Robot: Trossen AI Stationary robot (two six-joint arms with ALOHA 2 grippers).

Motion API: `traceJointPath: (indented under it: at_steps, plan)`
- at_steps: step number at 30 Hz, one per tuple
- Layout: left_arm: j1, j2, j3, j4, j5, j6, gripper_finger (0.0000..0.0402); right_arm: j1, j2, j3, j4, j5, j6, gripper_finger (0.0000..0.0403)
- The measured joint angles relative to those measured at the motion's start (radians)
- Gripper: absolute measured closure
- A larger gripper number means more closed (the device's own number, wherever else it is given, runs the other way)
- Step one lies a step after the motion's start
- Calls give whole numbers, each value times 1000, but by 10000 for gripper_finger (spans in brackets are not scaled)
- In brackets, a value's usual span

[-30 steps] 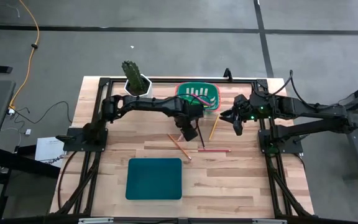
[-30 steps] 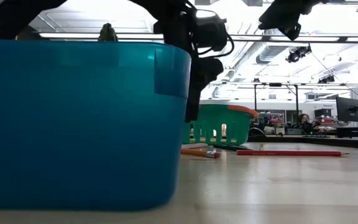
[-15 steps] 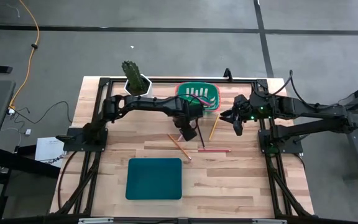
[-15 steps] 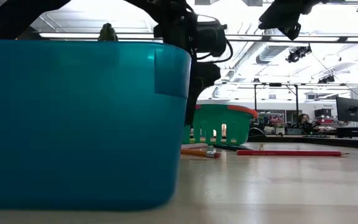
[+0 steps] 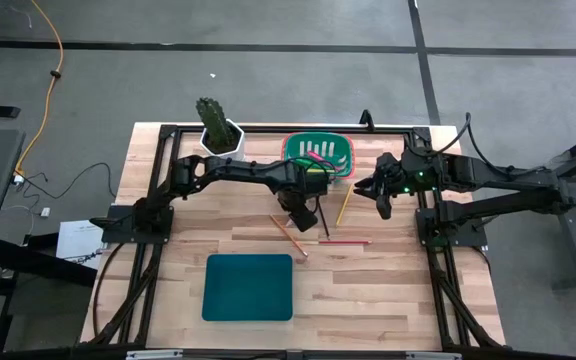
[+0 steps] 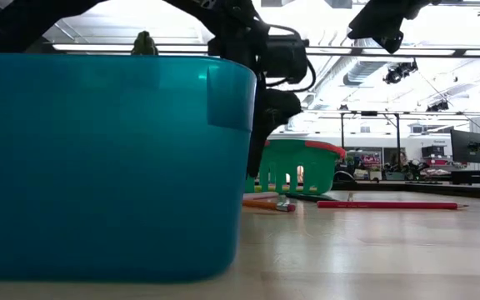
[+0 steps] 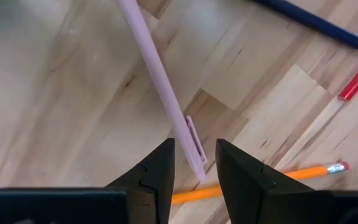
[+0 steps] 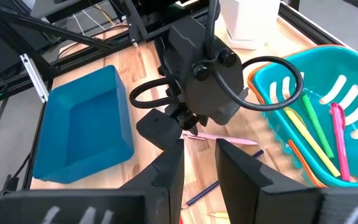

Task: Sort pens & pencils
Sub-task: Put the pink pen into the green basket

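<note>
pens (image 8: 319, 134) in basket (image 8: 272, 79), pencils (image 5: 289, 235) on table (image 5: 368, 290)

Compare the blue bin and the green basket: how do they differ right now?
The blue bin is rectangular with solid walls; the green basket is rounded with slotted walls. The blue bin looks empty; the green basket holds several coloured sticks. The blue bin sits nearest the low camera; the green basket stands farther back. Both are open-topped containers.

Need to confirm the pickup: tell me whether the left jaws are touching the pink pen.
Not touching. In the left wrist view, the left gripper has the pink pen below its part-open jaws, lying on the table.
</note>
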Motion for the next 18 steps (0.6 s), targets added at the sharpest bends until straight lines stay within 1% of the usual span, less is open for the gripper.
traceJointPath:
  at_steps: [18]
  plan:
    - [-10, 34, 0, -7, 1, -23, 298, 0, 0, 0, -3, -23, -33, 320]
